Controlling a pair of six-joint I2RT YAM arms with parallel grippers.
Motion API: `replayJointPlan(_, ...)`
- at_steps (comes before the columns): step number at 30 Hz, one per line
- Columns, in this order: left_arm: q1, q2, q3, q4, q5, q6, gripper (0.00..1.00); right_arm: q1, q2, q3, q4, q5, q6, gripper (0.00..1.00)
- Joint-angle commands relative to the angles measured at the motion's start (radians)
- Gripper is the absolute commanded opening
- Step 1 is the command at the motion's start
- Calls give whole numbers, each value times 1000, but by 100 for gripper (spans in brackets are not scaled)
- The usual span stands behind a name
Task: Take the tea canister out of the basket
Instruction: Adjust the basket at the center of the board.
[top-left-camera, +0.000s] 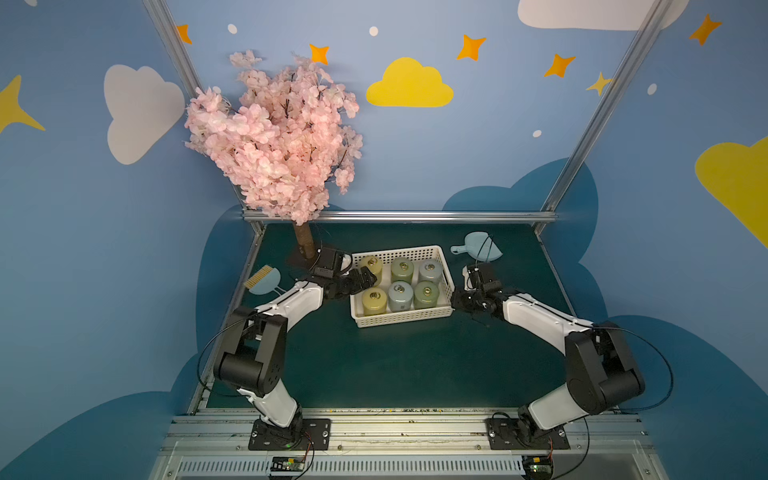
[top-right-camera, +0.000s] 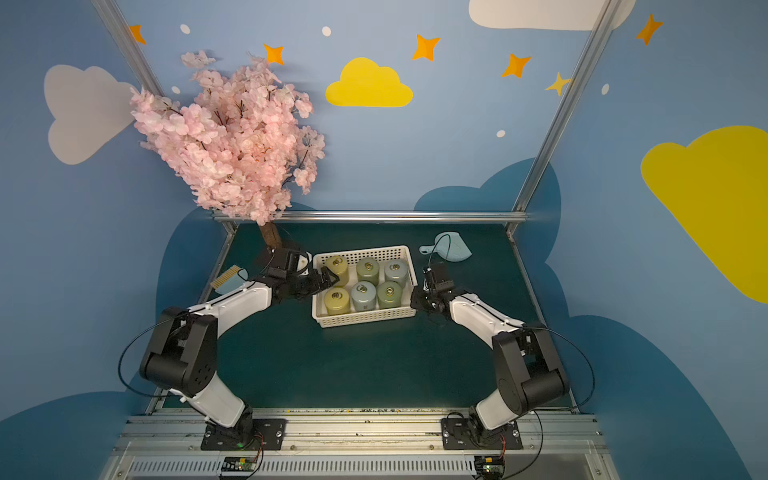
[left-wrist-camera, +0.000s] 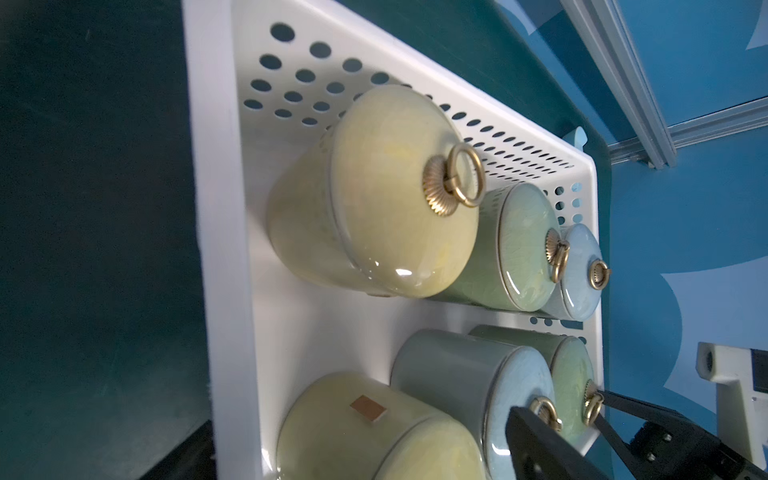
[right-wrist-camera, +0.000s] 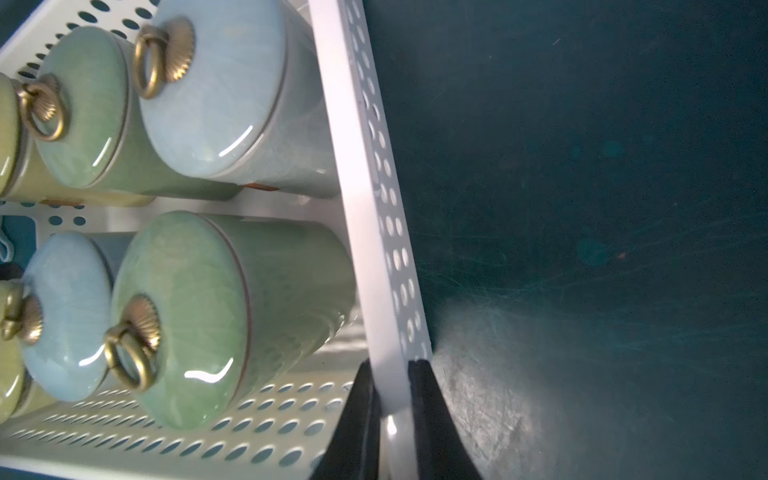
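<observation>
The white perforated basket (top-left-camera: 403, 318) sits mid-table holding several tea canisters in two rows: yellow, green and pale blue, each with a brass ring knob. My left gripper (top-left-camera: 365, 279) hangs open over the basket's left end, between the two yellow canisters. In the left wrist view the front yellow canister (left-wrist-camera: 374, 432) lies between its wide-apart fingers (left-wrist-camera: 536, 449), and the back yellow canister (left-wrist-camera: 374, 199) is beyond. My right gripper (top-left-camera: 454, 301) is shut on the basket's right rim (right-wrist-camera: 353, 166) near the front corner, with one finger (right-wrist-camera: 365, 399) on each side of the wall.
A pink blossom tree (top-left-camera: 274, 137) stands at the back left, its trunk close behind my left wrist. A pale blue dustpan (top-left-camera: 478, 247) lies behind the basket's right end. A small brush (top-left-camera: 262, 280) lies at the left table edge.
</observation>
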Motion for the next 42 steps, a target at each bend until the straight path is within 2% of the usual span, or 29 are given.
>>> replayJointPlan(1,-33,15,81,114,112,36,100,-2,-4,-15,15,95,18,0)
replayJointPlan(12,-42,134,221,105,145,39,100,-7,59,52,-13,109,8,0)
replayJointPlan(27,-45,184,279,108,137,38,100,-30,89,82,-27,73,-10,1)
replayJointPlan(29,-44,187,285,105,140,37,100,-29,92,80,-28,61,-6,5)
replayJointPlan(33,-43,179,286,104,134,36,100,-29,75,72,-45,69,2,36)
replayJointPlan(37,-40,180,295,102,131,36,100,-36,42,66,-59,65,-4,57)
replayJointPlan(42,-31,169,292,73,102,29,100,-50,-13,67,-92,50,-26,66)
